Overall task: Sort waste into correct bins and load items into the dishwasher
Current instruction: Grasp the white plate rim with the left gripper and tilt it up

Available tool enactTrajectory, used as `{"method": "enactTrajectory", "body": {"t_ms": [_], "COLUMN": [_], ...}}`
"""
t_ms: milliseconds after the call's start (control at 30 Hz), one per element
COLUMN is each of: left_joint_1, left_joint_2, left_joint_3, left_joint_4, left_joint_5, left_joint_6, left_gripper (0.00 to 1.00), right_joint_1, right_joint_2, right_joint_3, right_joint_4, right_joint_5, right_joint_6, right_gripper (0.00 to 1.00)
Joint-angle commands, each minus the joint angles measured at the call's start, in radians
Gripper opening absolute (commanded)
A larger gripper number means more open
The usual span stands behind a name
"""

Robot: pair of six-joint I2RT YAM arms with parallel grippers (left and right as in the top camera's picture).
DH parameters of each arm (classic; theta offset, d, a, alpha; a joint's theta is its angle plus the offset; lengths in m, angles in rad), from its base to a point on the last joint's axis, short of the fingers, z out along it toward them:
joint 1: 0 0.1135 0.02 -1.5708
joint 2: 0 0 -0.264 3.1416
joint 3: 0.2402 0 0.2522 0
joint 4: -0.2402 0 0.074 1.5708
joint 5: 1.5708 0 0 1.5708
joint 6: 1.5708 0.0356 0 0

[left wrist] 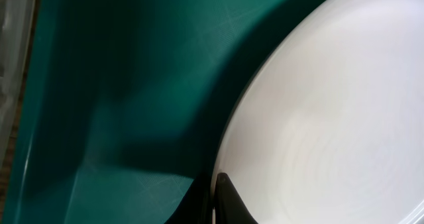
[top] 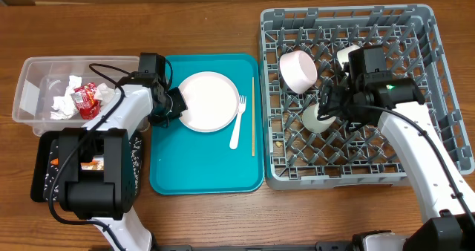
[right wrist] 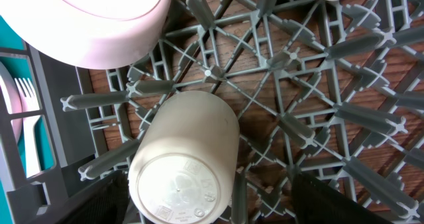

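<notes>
Plate pinched on the tray, cup lying in the rack.
I see the grey dish rack at the counter's right edge and the teal tray mid-counter. My left tool is clenched on the white plate at its left rim. My right tool hangs released over the white cup.

Overhead looks straight down on the desk, sharing the plate with the close left wrist, the rack with the downward right wrist.
</notes>
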Motion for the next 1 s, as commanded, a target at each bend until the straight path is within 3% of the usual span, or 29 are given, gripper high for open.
{"method": "enactTrajectory", "body": {"t_ms": [0,333,467,767,800,967], "left_joint_1": [-0.003,-0.003,-0.003,-0.003,-0.003,-0.004], "left_joint_2": [0.011,-0.036,-0.142,-0.396,-0.417,-0.472], "left_joint_3": [0.011,0.028,0.08,0.114,0.114,0.114], "left_joint_4": [-0.003,-0.014,-0.052,-0.161,-0.187,-0.281], "left_joint_5": [-0.005,-0.03,-0.089,-0.029,-0.013,0.055], "left_joint_6": [0.016,0.05,0.079,0.103,0.103,0.103], "left_gripper": [0.04,0.04,0.04,0.04,0.04,0.04], "right_joint_1": [0.001,0.001,0.001,0.001,0.001,0.001], "right_joint_2": [-0.006,-0.006,-0.006,-0.006,-0.006,-0.008], "right_joint_3": [0.024,0.024,0.024,0.024,0.024,0.092], "right_joint_4": [0.004,0.009,0.011,0.01,0.007,-0.036], "right_joint_5": [-0.004,-0.004,-0.004,-0.014,-0.038,-0.238], "right_joint_6": [-0.003,-0.003,-0.003,-0.002,-0.002,-0.084], "right_gripper": [0.82,0.84,0.88,0.91,0.98,0.99]}}
